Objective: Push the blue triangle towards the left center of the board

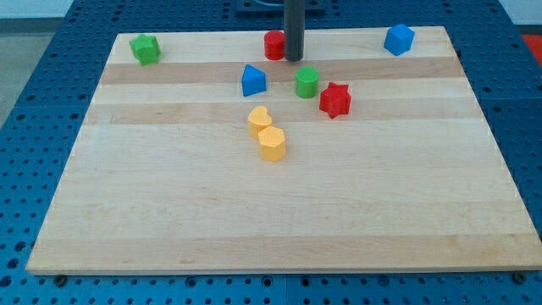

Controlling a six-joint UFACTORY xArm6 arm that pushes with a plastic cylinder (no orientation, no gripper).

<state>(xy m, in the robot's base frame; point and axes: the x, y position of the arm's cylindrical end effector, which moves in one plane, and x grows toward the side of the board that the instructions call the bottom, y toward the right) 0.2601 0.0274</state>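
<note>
The blue triangle (253, 80) sits on the wooden board (169, 212), a little left of centre in the upper part. My tip (294, 58) is at the end of the dark rod, up and to the right of the blue triangle, apart from it. The tip stands right beside a red block (273, 44) at the view's top, which the rod partly hides. A green cylinder (307, 82) lies just below the tip.
A red star block (335, 99) lies right of the green cylinder. Two yellow blocks (260, 118) (272, 144) lie below the blue triangle. A green block (146, 49) is at the top left and a blue block (398, 39) at the top right.
</note>
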